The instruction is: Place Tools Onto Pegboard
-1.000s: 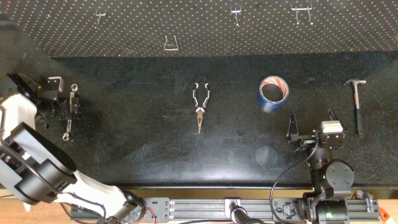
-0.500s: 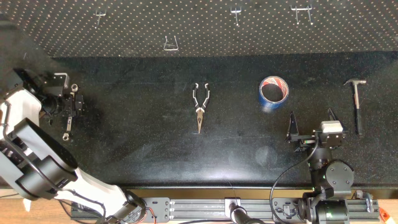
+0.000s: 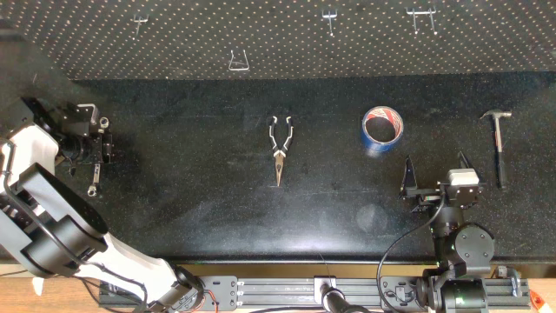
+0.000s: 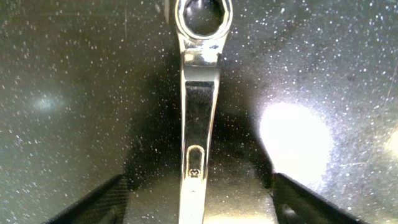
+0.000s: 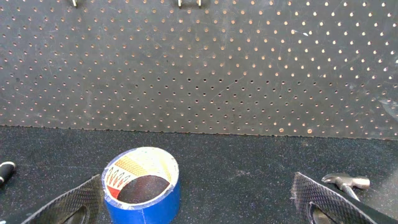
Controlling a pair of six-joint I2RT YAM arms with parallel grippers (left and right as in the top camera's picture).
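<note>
Black, speckled worktop (image 3: 200, 200) ran below a dark pegboard (image 3: 261, 39) dotted with rows of small holes.

At the far left, the left gripper (image 3: 104, 144) was low over a wrench (image 4: 199, 124) with its fingers (image 4: 112, 199) spread wide. One finger stood on each side of the shank, and a gap showed on both sides. The wrench was slim, polished steel, lying flat on the worktop with its ring end toward the pegboard.

The right gripper (image 3: 434, 174) sat near the front edge at the right, facing the pegboard. Its dark, textured fingers (image 5: 336, 199) were also spread, with nothing between them. Just beyond it lay a tape roll (image 5: 142, 185), a blue ring with red and white print on its inner face, flat on the worktop with its open core up. To the right of the roll, well apart, lay a hammer (image 3: 498, 148) with a metal head toward the pegboard and a dark handle.

Pliers (image 3: 278, 149) lay mid-worktop, with curved handles parted toward the pegboard and the pointed nose toward the front.

On the pegboard, a looped wire hook (image 3: 238, 62) hung low, and three more hooks (image 3: 328, 17) were higher up.
</note>
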